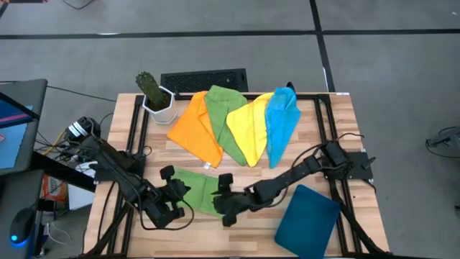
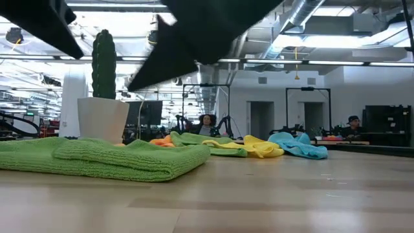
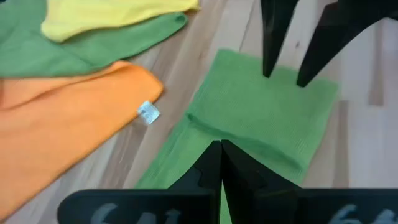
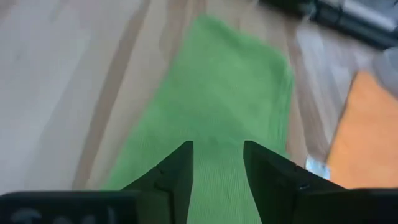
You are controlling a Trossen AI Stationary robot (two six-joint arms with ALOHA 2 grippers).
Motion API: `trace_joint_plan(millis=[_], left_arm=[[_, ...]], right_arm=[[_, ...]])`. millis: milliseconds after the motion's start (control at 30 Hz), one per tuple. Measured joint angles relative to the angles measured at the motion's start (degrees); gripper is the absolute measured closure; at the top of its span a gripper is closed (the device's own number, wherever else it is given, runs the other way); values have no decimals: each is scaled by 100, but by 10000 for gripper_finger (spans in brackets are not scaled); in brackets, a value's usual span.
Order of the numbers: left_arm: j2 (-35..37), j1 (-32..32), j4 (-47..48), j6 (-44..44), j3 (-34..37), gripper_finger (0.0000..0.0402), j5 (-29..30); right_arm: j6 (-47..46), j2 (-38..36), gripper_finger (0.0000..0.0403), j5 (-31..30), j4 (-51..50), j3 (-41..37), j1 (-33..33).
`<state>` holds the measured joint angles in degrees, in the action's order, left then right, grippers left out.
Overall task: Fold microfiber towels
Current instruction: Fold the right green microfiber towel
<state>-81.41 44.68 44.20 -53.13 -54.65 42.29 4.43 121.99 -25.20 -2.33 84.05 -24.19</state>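
on the near part of the wooden worktop [image 1: 316,126] a folded green towel [image 1: 198,191] lies flat between two pincers. left pincer [image 1: 176,196] is closed at its left edge, right pincer [image 1: 224,196] open over its right edge, gripping nothing. behind, fanned in a row, lie orange towel [image 1: 194,128], another green towel [image 1: 221,115], yellow towel [image 1: 251,126] and blue towel [image 1: 282,119].

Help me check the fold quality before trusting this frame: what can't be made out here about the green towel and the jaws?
- Folded green towel: high view, both grippers cover its ends, so edge alignment is hidden.
- Left gripper: left wrist view shows jaws shut over the towel; no cloth is pinched.
- Right gripper: jaws open above the towel; contact unclear.
- Low view: dark arms overhead are cut off at the top edge.
- Orange towel: tag too small to read.
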Motion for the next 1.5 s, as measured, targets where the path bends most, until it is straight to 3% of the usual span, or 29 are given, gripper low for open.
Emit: trace_joint_plan(millis=[67,333,467,700,800,967,1133,1300,1500], left_arm=[[0,90,141,-250,0,401,13],[0,370,192,-834,131,401,176],[-2,411,189,-1163,305,401,170],[-4,455,184,-1768,566,401,53],[-4,460,176,-2356,717,401,-56],[-9,631,180,-3630,991,401,-859],[-9,952,776,-5468,1099,401,-1256],[-9,1254,1044,-6330,1099,401,-2131],[-26,1421,882,-6921,1097,399,-1629]], right_arm=[[28,104,243,53,591,-56,-11],[-156,725,269,669,1318,-93,33],[-247,1067,280,718,1297,-51,29],[-125,854,285,733,1157,-65,25],[-35,493,285,711,1103,-44,19],[-3,167,285,712,724,-44,-43],[-2,114,285,714,530,-44,-125],[-131,114,285,715,231,-46,-172],[-138,114,285,714,237,-49,-172]])
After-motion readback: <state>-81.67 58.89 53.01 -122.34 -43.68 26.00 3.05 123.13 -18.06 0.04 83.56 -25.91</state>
